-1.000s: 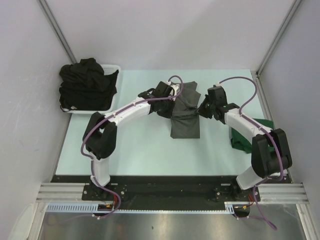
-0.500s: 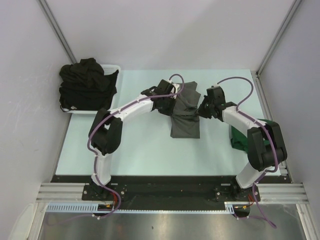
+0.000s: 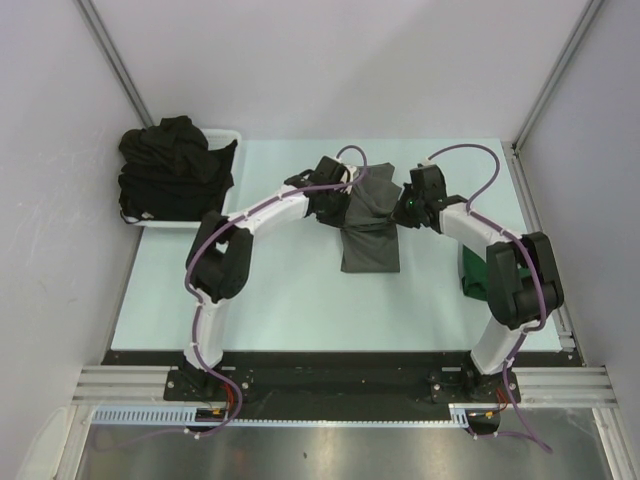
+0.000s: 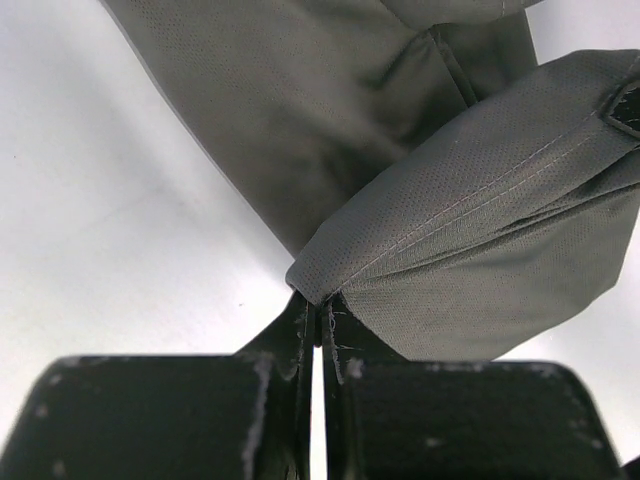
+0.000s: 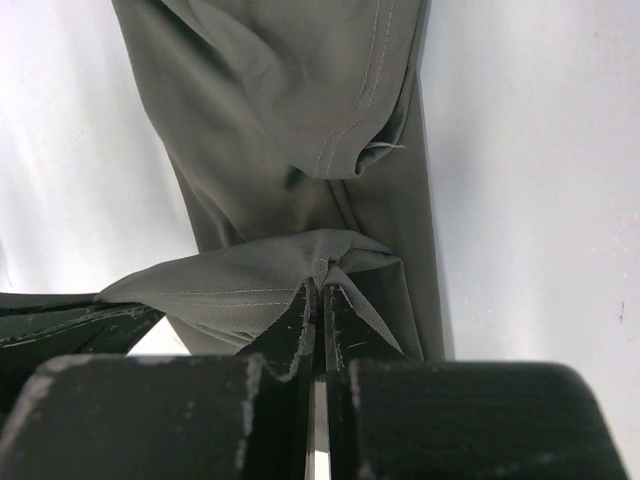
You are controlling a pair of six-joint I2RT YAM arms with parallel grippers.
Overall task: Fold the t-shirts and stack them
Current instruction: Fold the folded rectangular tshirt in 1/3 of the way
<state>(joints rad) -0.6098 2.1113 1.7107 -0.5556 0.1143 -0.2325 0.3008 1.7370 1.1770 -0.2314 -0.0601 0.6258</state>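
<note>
Pale mint green, the tabletop (image 3: 280,295) has a wide bare stretch on its left half and along its near edge, in front of the arm bases. The far left corner is taken by a white basket (image 3: 230,134) heaped with black t-shirts (image 3: 175,170) that spill over its rim. At the right edge a dark green t-shirt (image 3: 478,278) lies partly hidden behind the right arm's elbow. A bare band also runs along the far edge, beyond both wrists.

The charcoal grey t-shirt (image 3: 370,245) sits just right of the tabletop's middle, well apart from the basket and near the green one without touching it. It is gathered into a narrow strip whose long axis runs far to near. Its squared near end lies flat on the surface and points toward the arm bases. Its middle is lifted and bunched between the two hands.

The left hand (image 4: 320,312) is pinched tight on a stitched corner at the shirt's left side. The right hand (image 5: 322,285) is closed just as tightly on a fold at the right side, and the cloth peaks at its fingertips.

The tabletop is smooth and matte. Plain pale grey walls close it in on the left, far and right sides, with slanting metal posts at the far corners. A black strip and an aluminium rail run along the near edge.
</note>
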